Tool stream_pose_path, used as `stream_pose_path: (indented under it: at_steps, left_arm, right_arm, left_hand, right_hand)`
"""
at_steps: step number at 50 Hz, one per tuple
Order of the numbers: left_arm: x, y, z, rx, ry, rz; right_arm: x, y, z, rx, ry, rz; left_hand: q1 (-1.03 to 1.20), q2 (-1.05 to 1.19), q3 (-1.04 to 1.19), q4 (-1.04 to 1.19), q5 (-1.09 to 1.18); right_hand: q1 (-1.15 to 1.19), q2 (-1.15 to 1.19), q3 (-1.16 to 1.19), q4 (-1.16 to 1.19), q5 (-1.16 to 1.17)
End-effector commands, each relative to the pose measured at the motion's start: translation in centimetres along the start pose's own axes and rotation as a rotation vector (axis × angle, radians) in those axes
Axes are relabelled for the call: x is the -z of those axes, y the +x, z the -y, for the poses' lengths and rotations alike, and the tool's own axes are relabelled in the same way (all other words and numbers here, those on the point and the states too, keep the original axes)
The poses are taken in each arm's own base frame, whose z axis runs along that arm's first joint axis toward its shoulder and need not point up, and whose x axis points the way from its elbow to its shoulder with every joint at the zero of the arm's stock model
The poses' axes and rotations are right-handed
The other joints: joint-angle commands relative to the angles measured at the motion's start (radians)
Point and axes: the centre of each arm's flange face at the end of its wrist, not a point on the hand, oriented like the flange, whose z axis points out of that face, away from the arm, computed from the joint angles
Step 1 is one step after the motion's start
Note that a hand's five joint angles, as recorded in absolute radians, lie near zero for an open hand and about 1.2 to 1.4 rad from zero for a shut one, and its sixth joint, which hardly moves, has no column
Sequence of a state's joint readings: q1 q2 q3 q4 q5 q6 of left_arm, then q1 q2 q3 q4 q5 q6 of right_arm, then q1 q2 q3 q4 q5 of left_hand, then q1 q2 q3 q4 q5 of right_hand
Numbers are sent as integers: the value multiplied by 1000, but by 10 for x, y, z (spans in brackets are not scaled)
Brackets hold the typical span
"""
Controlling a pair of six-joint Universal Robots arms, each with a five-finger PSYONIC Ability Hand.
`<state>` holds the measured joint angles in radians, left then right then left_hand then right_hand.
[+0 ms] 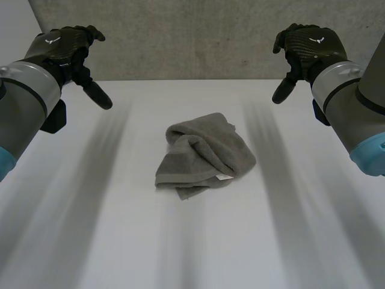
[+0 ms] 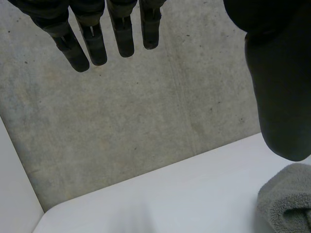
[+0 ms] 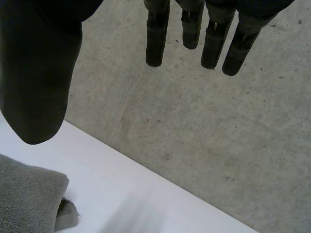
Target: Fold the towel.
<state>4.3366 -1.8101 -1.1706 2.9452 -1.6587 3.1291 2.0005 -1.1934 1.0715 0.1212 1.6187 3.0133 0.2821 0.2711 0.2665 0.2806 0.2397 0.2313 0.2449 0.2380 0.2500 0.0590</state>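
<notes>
Towel (image 1: 207,153) is lying in a crumpled grey heap at the middle of the white tabletop (image 1: 90,211). We are hovering our left hand (image 1: 63,48) and right hand (image 1: 310,48) above its far corners, well apart from the cloth. On both, the fingers (image 2: 95,46) are hanging straight and relaxed, gripping nothing.
</notes>
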Motion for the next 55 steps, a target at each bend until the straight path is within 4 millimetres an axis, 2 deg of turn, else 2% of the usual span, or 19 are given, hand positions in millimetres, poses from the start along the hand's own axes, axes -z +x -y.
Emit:
stream_pose_path:
  at_steps: [1, 7, 10, 12, 13, 15, 17, 18, 20, 23, 31, 37, 39, 42, 44, 48, 52, 53, 55]
  left_arm:
    - [0, 2, -6, -2, -18, -8]
    - [1, 11, -22, -9, -66, -35]
    - [0, 20, -44, -18, -130, -59]
    - [-2, 26, -72, -30, -212, -74]
    - [-2, 26, -72, -30, -212, -74]
    - [-3, 27, -88, -35, -258, -79]
    - [-10, 31, -120, -36, -339, -103]
    - [-10, 31, -120, -36, -340, -103]
    - [-19, 37, -148, -22, -405, -150]
    - [-28, 45, -166, 21, -431, -201]
    - [-38, 58, -191, 174, -487, -243]
    - [-35, 73, -196, 179, -492, -278]
    - [-33, 79, -196, 180, -492, -291]
    - [-33, 80, -196, 181, -487, -291]
    - [-32, 82, -193, 177, -472, -282]
    - [-28, 87, -187, 166, -450, -270]
    - [-20, 89, -146, 166, -354, -250]
    - [-20, 89, -146, 166, -353, -250]
    - [-13, 88, -103, 176, -249, -256]
  right_arm:
    - [1, -2, 1, 8, 2, 8]
    - [3, -9, -2, 35, -7, 34]
    - [3, -12, -10, 91, -25, 45]
    - [5, -22, -24, 164, -62, 77]
    - [5, -22, -24, 164, -63, 78]
    - [7, -33, -32, 199, -80, 113]
    - [14, -69, -53, 258, -108, 236]
    - [14, -69, -53, 258, -108, 237]
    - [21, -102, -78, 291, -136, 352]
    - [18, -122, -101, 289, -157, 414]
    - [2, -138, -133, 299, -175, 415]
    - [-9, -130, -146, 318, -209, 321]
    - [-12, -127, -149, 323, -213, 282]
    - [-12, -127, -150, 323, -213, 283]
    - [-12, -129, -156, 325, -227, 291]
    - [-11, -128, -159, 327, -240, 293]
    - [-10, -122, -152, 310, -235, 298]
    - [-10, -122, -152, 310, -235, 298]
    - [-7, -111, -106, 281, -149, 282]
  left_hand:
    - [-19, -8, -3, -17, -151]
    - [11, 22, 26, 12, -121]
    - [11, 22, 26, 12, -121]
    - [11, 22, 26, 12, -121]
    - [11, 22, 26, 12, -121]
    - [11, 22, 26, 12, -121]
    - [17, 28, 32, 18, -116]
    - [17, 28, 32, 18, -116]
    - [28, 39, 44, 30, -104]
    - [57, 68, 73, 59, -75]
    - [172, 183, 188, 174, 40]
    - [366, 377, 381, 367, 234]
    - [632, 643, 647, 633, 499]
    - [765, 776, 781, 767, 633]
    - [1037, 1048, 1052, 1038, 905]
    - [1114, 1125, 1130, 1116, 982]
    - [1114, 1125, 1130, 1116, 982]
    - [1114, 1125, 1130, 1116, 982]
    - [1114, 1125, 1130, 1116, 982]
  right_hand:
    - [-57, -70, -63, -75, -59]
    - [-57, -70, -63, -75, -59]
    - [-57, -70, -63, -75, -59]
    - [-57, -70, -63, -75, -59]
    - [-57, -70, -63, -75, -59]
    - [-57, -70, -63, -75, -59]
    - [-57, -70, -63, -75, -59]
    - [-57, -70, -63, -75, -59]
    - [-57, -70, -63, -75, -59]
    - [-57, -70, -63, -75, -59]
    - [9, -4, 2, -10, 7]
    - [177, 163, 170, 158, 174]
    - [375, 362, 369, 357, 373]
    - [491, 477, 484, 472, 489]
    - [841, 828, 835, 823, 839]
    - [1075, 1061, 1068, 1056, 1073]
    - [1165, 1151, 1158, 1146, 1163]
    - [1165, 1151, 1158, 1146, 1163]
    - [1165, 1151, 1158, 1146, 1163]
